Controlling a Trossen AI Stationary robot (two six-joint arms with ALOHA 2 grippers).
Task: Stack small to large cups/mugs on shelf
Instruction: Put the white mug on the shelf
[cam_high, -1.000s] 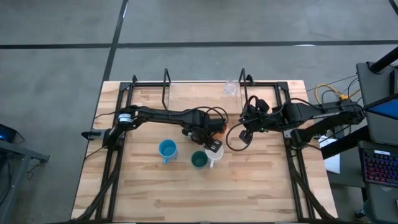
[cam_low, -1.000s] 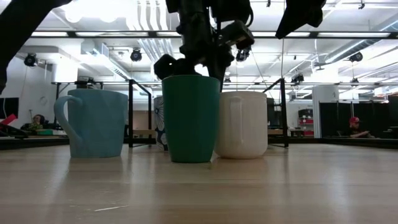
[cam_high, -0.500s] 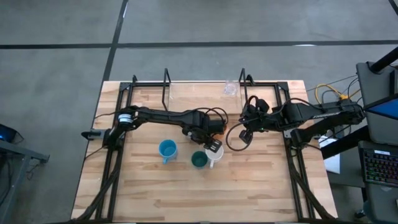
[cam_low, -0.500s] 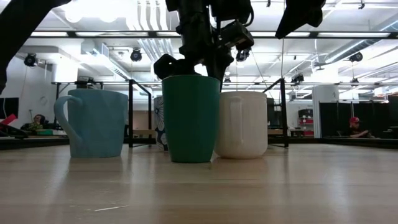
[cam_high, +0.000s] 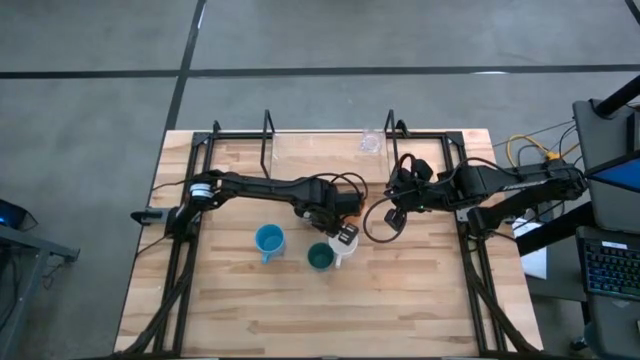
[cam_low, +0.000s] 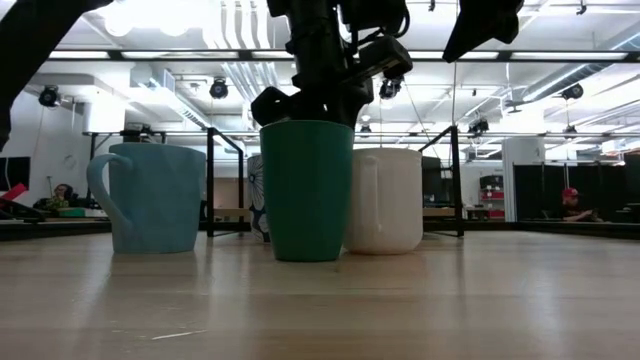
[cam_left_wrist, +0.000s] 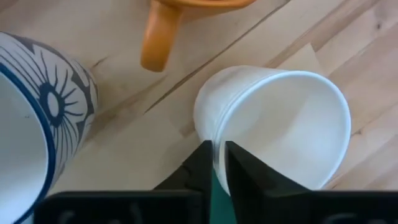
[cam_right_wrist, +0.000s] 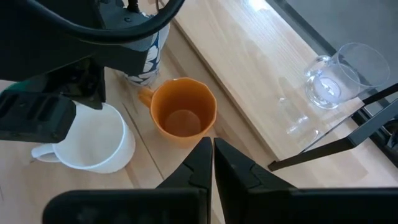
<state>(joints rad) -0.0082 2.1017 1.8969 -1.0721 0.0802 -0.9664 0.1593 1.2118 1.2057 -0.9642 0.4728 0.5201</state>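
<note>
White mug (cam_right_wrist: 93, 144) upright, rim pinched by left end effector (cam_left_wrist: 216, 163), touching dark teal cup (cam_low: 306, 190). Light blue mug (cam_high: 268, 240) upright, apart beside them. Orange mug (cam_right_wrist: 183, 113) and blue-patterned white mug (cam_left_wrist: 34, 118) just behind. Clear glass (cam_right_wrist: 339, 78) standing on light-wood shelf (cam_high: 315, 148).

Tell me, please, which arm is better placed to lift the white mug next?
The left. Its gripper already has its fingers astride the rim of the white mug, while the right gripper hangs near the orange mug.
</note>
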